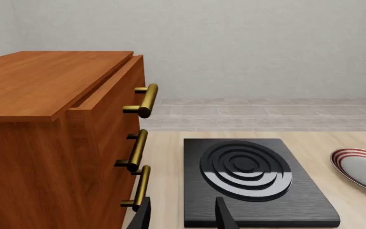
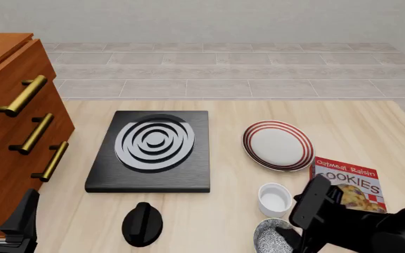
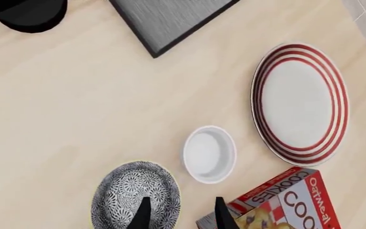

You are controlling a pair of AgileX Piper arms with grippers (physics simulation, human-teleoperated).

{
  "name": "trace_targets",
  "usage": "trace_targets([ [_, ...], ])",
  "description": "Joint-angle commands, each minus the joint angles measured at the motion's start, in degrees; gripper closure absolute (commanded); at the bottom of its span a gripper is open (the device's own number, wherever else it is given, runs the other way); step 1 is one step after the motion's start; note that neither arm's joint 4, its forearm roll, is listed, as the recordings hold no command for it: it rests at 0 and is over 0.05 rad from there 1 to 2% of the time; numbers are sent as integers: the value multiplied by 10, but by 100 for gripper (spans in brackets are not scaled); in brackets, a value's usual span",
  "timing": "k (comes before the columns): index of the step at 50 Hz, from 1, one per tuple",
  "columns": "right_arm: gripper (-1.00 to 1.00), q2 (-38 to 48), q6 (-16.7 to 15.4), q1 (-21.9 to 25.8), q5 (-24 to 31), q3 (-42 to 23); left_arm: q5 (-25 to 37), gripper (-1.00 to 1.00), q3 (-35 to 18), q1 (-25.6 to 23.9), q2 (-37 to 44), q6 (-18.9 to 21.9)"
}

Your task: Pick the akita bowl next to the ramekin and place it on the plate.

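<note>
The akita bowl [image 3: 135,198] sits on the bench [image 3: 75,119] at the near edge, just beside the ramekin [image 3: 209,153] and not touching it, and your right gripper [image 3: 179,212] hangs right above it with its fingers spread, one tip over the speckled inside and the other past the rim on the ramekin's side, so you look lined up to pinch the wall on that side. Nothing is gripped yet, so I judge you are in the approach, with the lift and carry yet to do. Beyond the ramekin lies the plate [image 2: 278,145], red rings round its rim, bare and near enough for a short carry. Mind the cookie box [image 2: 349,184] lying flat just beside the ramekin; its lid reads "Oatmeal Raisin COOKIES", and it crowds that side of your path. Further off on the bench, the black stove [image 2: 151,153] with white rings and a black knob [image 2: 142,223] stand well apart from your work. Your left gripper [image 1: 183,217] waits open by the wooden drawer cabinet [image 1: 49,143] with brass handles, looking across the stove, out of the way so the right arm has the room.
</note>
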Motion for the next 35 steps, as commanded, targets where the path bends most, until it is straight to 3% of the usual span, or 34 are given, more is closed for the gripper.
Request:
trace_targets([
  [1,-100,16,6,7,-12,3,0,-100,0,0,0,0],
  [35,-100,60,4,0,-74,38,0,-100,0,0,0,0],
])
